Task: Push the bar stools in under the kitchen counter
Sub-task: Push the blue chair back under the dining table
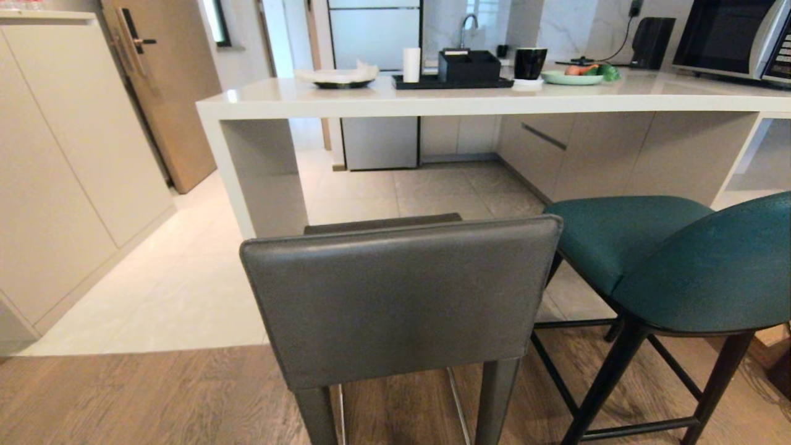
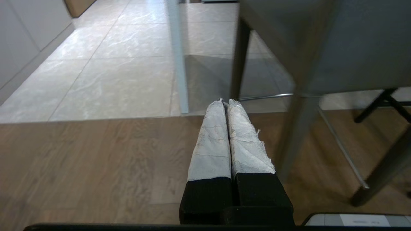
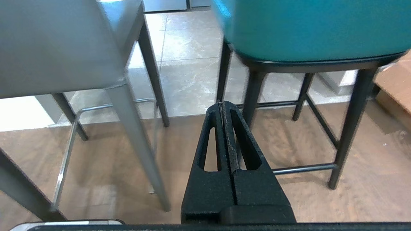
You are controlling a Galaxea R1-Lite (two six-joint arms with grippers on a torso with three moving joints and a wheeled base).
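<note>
Both bar stools stand on wood floor.

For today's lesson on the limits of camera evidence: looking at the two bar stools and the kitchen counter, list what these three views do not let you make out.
- Grey stool: feet cut off by the head view's bottom edge; most of its seat hidden behind its own backrest.
- Teal stool: backrest cut off by the head view's right edge.
- Kitchen counter: right end runs out of the head view.
- Both arms: outside the head view; the left gripper and right gripper show only in their wrist views.
</note>
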